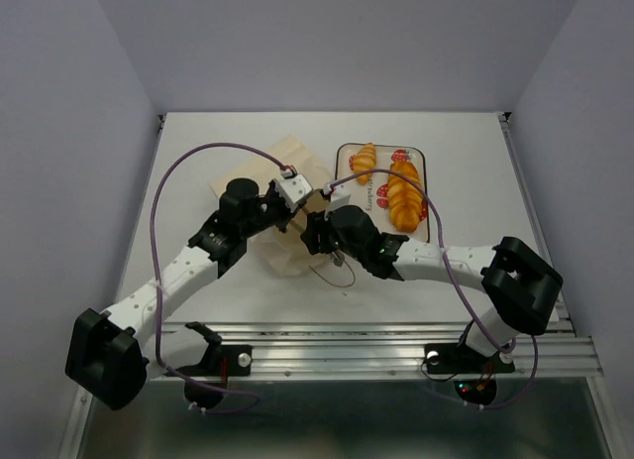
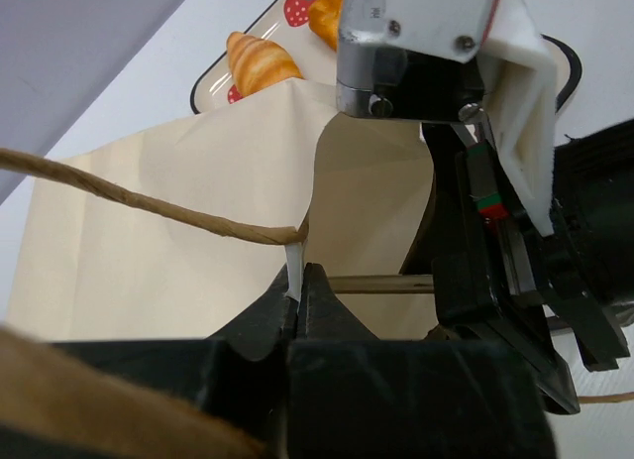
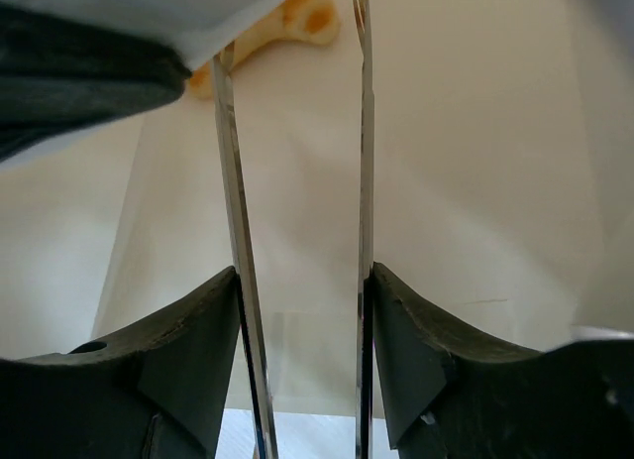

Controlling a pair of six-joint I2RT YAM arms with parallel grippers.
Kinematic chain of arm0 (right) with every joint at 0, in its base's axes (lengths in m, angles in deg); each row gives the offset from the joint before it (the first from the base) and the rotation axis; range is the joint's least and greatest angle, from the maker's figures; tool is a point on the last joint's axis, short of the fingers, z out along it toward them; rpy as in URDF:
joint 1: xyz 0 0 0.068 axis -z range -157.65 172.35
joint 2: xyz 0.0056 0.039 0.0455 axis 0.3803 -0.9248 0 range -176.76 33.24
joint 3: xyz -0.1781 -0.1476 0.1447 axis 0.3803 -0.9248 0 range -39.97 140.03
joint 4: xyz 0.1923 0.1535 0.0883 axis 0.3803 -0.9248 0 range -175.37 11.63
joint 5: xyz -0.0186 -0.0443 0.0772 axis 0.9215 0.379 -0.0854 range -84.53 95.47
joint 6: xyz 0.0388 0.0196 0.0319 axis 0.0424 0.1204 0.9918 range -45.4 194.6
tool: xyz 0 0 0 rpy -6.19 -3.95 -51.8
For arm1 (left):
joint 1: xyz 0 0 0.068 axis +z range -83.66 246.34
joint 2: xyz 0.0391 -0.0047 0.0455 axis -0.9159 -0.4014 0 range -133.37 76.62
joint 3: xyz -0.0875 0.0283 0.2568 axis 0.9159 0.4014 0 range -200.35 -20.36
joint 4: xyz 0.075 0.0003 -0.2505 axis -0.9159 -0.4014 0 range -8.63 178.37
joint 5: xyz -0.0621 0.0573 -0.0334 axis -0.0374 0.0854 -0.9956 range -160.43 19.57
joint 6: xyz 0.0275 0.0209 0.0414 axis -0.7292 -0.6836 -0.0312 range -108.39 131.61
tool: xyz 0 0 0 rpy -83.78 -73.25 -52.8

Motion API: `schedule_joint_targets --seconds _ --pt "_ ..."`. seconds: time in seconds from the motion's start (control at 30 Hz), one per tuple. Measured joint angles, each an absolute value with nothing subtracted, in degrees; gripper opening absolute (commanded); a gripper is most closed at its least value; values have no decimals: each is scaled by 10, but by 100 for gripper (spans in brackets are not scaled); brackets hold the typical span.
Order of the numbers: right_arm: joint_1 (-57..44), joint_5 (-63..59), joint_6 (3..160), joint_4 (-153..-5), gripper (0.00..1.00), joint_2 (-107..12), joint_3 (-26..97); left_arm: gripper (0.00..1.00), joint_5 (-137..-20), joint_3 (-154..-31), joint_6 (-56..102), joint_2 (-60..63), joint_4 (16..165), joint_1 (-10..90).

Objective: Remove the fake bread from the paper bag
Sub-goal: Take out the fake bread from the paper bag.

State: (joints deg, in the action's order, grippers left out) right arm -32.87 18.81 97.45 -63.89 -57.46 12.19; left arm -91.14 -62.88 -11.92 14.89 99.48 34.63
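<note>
Edges first: tabletop is boxed in by plain walls at 9, 12 and 3 o'clock, and a metal rail runs along the 6 o'clock side where the arms are bolted. Bare white surface shows in a strip at 12 o'clock behind everything, a wide patch at 9 o'clock of the paper bag, and another patch at 3 o'clock of the tray. The middle is cramped, with both wrists crowded together at the bag's mouth.

The bag is held open near the center, mouth toward 6 o'clock, with the strawberry-print tray just beside it at 3 o'clock. It's cream-beige and smooth, and a thin brown cord handle stretches across the left wrist view.

Left gripper is clenched on the bag's paper edge, right where that cord meets it. Right gripper is poked into the mouth, its thin blades apart with nothing between them and paper on every side.

As for the fake bread: the long loaf and a small croissant sit on the tray, both glossy golden-orange, the loaf ridged. The curved croissant is inside the bag, at 12 o'clock past the right gripper's fingertips, not touching them. It looks paler in there.
</note>
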Motion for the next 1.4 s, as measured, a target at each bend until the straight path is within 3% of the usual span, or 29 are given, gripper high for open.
schedule_joint_targets --seconds 0.3,1.4 --pt "-329 195 1001 -635 58 -575 105 0 -875 -683 -71 89 993 346" --pt "-340 197 1017 -619 64 -682 167 0 -910 -687 -61 126 992 347"
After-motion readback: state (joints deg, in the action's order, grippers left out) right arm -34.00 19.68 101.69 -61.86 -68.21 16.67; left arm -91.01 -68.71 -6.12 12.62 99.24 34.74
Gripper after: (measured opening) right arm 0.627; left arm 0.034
